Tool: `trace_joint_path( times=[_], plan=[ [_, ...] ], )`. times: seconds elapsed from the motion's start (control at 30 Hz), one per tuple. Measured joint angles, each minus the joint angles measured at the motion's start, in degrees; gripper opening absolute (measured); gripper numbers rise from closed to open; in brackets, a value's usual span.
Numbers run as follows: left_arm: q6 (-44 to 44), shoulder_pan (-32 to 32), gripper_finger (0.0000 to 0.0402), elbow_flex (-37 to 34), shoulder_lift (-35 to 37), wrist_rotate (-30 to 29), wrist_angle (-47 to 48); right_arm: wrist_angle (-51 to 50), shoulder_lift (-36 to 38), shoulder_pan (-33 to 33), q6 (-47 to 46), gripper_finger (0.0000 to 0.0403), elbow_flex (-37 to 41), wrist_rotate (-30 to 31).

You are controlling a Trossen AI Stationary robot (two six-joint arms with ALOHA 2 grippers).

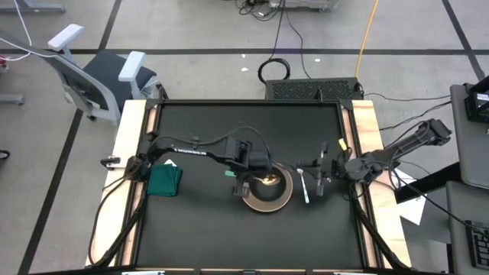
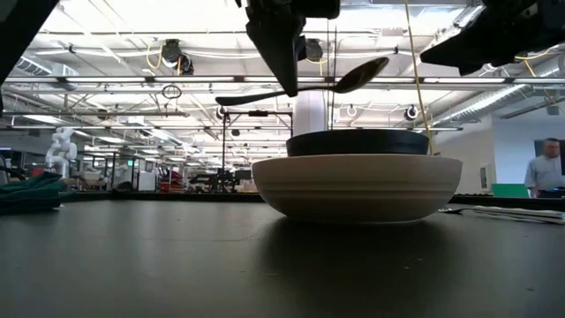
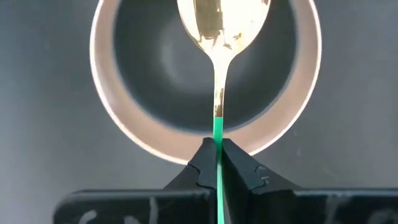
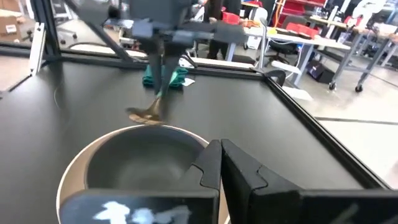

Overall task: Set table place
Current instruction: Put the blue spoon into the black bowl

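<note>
A black bowl sits in a round pinkish-beige plate on the black table, right of centre. My left gripper is shut on a spoon with a gold bowl and a green handle, above the black bowl's left rim. A silver fork lies flat on the table just right of the plate. My right gripper is shut and empty. It hangs above the table to the right of the fork. My left gripper pinches the spoon's green handle between its two fingertips, close to where the green meets the gold neck. The fingers point down from above and lie across the handle. The spoon is clear of the bowl and nearly level. Its gold bowl sits slightly higher, and the handle's free end sticks out behind the fingers.
A folded green cloth lies on the table at the left. Pale wooden strips run along both short sides. Bare tabletop lies toward the near edge and the far edge. A person stands in the room beyond.
</note>
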State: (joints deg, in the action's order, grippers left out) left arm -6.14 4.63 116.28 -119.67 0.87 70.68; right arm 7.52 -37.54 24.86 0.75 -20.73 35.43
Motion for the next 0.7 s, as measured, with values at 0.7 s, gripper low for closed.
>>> trace_joint_path(
  times=[0.7],
  plan=[
    [-2.9, 0.2, 0.0019, 0.2, -2.1, -1.9, -4.4, -0.1, 11.6, 0.0, -0.5, 0.0, 6.1, 0.2]
  ],
)
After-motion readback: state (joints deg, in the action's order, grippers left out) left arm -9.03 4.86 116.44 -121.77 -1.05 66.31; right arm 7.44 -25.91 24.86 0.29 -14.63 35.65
